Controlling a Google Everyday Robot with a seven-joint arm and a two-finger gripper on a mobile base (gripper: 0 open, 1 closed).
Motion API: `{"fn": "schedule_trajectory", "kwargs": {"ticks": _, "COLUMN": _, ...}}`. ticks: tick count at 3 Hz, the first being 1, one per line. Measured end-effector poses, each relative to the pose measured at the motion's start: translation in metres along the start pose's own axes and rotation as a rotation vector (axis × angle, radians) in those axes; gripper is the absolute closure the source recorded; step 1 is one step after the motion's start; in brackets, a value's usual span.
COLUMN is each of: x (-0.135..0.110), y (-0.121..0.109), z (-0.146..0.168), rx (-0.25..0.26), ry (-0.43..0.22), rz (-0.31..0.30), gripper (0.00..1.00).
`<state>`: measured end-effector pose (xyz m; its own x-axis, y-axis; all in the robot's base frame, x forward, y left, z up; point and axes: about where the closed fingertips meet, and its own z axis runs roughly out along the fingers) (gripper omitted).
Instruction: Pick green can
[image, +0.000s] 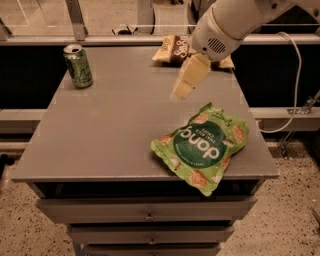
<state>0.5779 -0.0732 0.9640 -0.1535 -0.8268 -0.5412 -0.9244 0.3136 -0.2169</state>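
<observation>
Green thin metal — the green can (78, 66) stands upright, far from the gripper (186, 80) above the surface (115, 130) (open or closed, cannot tell), likely light, slick, dentable — pinch mid-body.

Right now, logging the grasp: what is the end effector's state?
The end effector: open or closed cannot be told; it hangs over the table's middle, apart from the green can.

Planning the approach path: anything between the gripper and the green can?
Nothing visible. The gripper hangs above mid-table, and the green can stands at the far-left corner, with only bare tabletop between. The snack bag and brown bag sit off that line.
</observation>
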Motion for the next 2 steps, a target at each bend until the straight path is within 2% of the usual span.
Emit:
{"fn": "schedule_trajectory", "kwargs": {"ticks": 1, "x": 0.000, "y": 0.000, "z": 0.000, "rx": 0.000, "ry": 0.000, "rz": 0.000, "gripper": 0.00}}
{"fn": "schedule_trajectory", "kwargs": {"ticks": 2, "x": -0.007, "y": -0.011, "z": 0.015, "rx": 0.017, "ry": -0.059, "rz": 0.013, "gripper": 0.00}}
